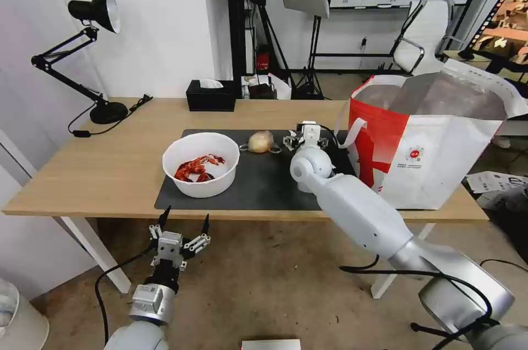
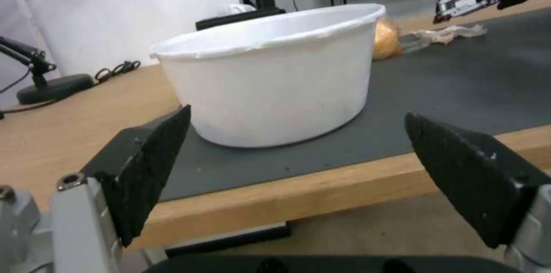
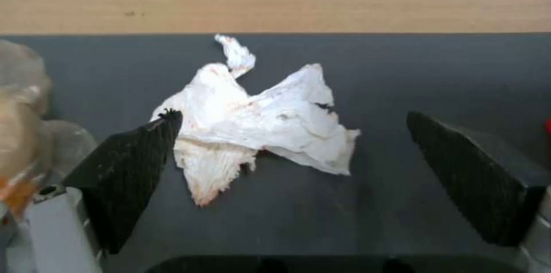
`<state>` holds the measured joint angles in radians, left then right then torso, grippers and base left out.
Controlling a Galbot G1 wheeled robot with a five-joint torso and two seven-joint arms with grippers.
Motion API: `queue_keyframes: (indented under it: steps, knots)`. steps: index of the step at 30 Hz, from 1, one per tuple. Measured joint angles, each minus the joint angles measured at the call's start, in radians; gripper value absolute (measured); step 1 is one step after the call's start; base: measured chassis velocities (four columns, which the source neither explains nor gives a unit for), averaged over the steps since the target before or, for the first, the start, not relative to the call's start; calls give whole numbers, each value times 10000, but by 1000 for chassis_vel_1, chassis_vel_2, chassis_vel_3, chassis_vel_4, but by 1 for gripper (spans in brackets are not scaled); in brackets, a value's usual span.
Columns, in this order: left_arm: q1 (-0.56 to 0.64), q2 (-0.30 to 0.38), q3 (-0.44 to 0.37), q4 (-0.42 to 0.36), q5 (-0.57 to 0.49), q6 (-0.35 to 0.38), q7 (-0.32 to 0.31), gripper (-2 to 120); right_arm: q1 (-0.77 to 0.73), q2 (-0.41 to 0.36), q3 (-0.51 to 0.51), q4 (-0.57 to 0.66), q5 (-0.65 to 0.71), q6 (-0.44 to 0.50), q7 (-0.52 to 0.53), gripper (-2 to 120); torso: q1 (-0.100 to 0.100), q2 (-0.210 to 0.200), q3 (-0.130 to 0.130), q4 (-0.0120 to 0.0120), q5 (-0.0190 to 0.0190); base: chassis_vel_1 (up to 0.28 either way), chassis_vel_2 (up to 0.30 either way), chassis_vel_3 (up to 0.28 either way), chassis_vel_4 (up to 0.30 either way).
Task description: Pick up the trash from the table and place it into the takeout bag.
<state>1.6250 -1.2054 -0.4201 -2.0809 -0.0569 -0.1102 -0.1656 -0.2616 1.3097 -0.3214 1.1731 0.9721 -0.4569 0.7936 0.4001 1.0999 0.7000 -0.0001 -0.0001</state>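
Tissue (image 3: 258, 131) lay crumpled on mat (image 1: 264, 185), between beige lump (image 1: 260, 141) and takeout bag (image 1: 434, 146). Right gripper (image 3: 292, 148) hovered above it, jaws spread, empty. Best: drop straight, pinch the bunched centre. Left gripper (image 1: 183, 227) idle, spread, near bowl (image 1: 201, 163).

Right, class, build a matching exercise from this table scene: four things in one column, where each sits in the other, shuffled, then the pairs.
Things:
1. white bowl
2. crumpled tissue
3. takeout bag
4. left gripper

Places:
A. between the right gripper's open fingers
B. in front of the table's near edge
C. on the mat's left part
D. at the table's right end

Pairs: 1-C, 2-A, 3-D, 4-B
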Motion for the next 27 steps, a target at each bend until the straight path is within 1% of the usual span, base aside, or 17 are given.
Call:
queue_keyframes:
  steps: [3, 5, 8, 11, 14, 17, 21, 22, 23, 25, 27]
  knots:
    - [16, -7, -6, -1, -4, -5, 6, 100, 96, 189, -11, -351, -251, -96, -31, 100, 0, 0, 0, 2, 0, 0, 0, 0, 0]
    - [22, -10, -7, -2, -5, -19, 14, 100, 173, 367, -54, -589, -508, -322, 0, 100, -1, 0, 0, 1, 0, 0, 0, 0, 0]
    - [25, -12, -9, -2, -5, -33, 17, 100, 213, 435, -104, -708, -639, -437, -29, 100, 0, 0, 0, 1, 0, 0, 0, 0, 0]
    - [31, -14, -9, -7, -5, -38, 19, 100, 238, 463, -129, -791, -648, -510, -228, 100, 0, 1, 0, 1, 0, 0, 0, 0, 0]
    - [31, -16, -6, -9, -6, -44, 22, 100, 259, 491, -129, -985, -712, -505, -892, 100, 0, 1, 0, 1, 1, 0, 0, 0, 0]
    - [30, -31, 6, -6, -5, -52, 22, 100, 260, 502, -130, -1086, -776, -483, -1128, 100, 0, 1, 0, 1, 0, 0, 0, 0, 0]
    - [49, -66, 29, -1, 8, -86, 24, 100, 260, 525, -101, -1200, -779, -466, -1194, 100, -1, 1, -2, 1, 0, 0, 0, 0, 0]
    - [55, -71, 31, -1, 12, -96, 24, 100, 254, 525, -89, -1204, -761, -461, -1199, 97, -2, 2, -2, 1, 0, 0, 0, 0, 0]
    - [55, -71, 31, -1, 12, -96, 24, 100, 254, 525, -89, -1204, -761, -461, -1199, 97, -2, 2, -2, 1, 0, 0, 0, 0, 0]
    - [62, -72, 30, -1, 14, -134, 25, 100, 217, 507, -82, -1157, -708, -447, -1202, 91, -1, 1, -2, 2, 1, 0, 0, 0, 0]
    - [64, -74, 28, 0, 16, -199, 25, 100, 162, 459, -77, -1033, -564, -440, -1133, 81, -2, 1, -3, 4, 1, 0, 0, 0, 0]
